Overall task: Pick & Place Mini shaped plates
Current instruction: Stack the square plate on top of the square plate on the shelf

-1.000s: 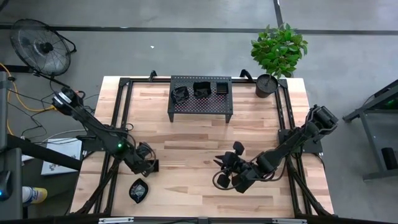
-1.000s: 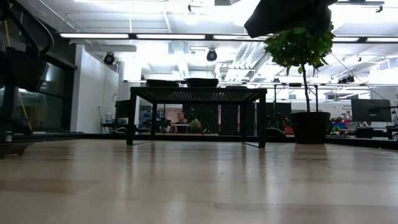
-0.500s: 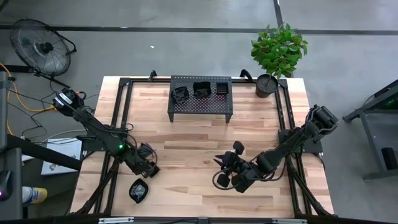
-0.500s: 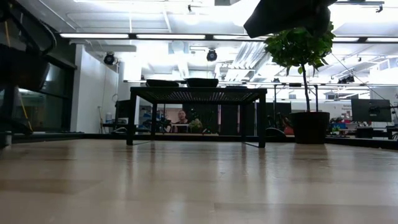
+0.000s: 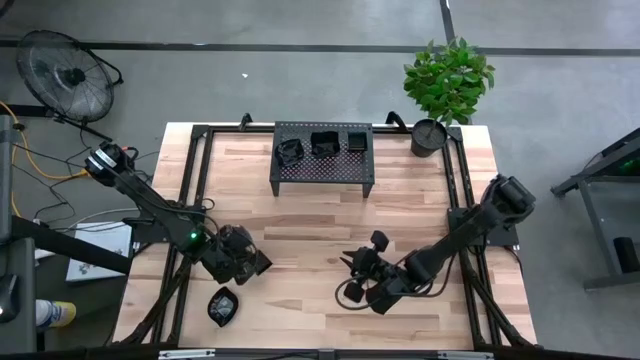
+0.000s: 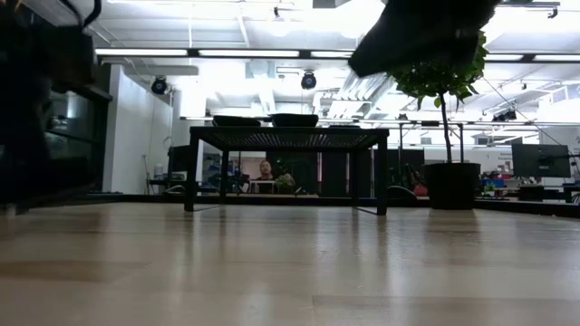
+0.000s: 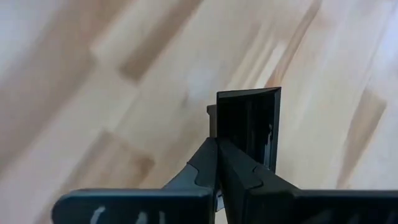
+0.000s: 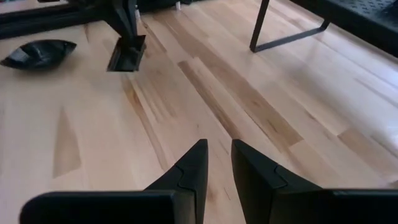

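My left gripper [image 5: 243,262] is at the near left of the table, shut on a small square black plate [image 7: 249,127], which also shows in the right wrist view [image 8: 127,56]. A wavy-edged black plate [image 5: 222,305] lies flat on the table nearer the front edge [image 8: 38,52]. Three more black plates [image 5: 322,145] sit on top of the black perforated rack [image 5: 322,170] at the far middle. My right gripper [image 5: 347,272] hovers over the near middle of the table, its fingers [image 8: 219,152] a little apart with nothing between them. My left gripper pinches one side wall of the square plate [image 7: 222,134] between its two fingers. The fingers slant down at it from above. The plate hangs tilted below the fingertips, low over the wood [image 8: 127,62]; whether its lower edge is clear of the table I cannot tell.
A potted plant [image 5: 432,135] stands at the far right corner beside the rack. The black metal frame [image 5: 195,180] runs along both table sides. Bare wood [image 6: 290,263] lies between the two grippers and in front of the rack.
My left gripper has shut on the square plate, rolled about its wrist and risen a little. The plate has turned and tipped up with it. My right arm has moved only slightly.
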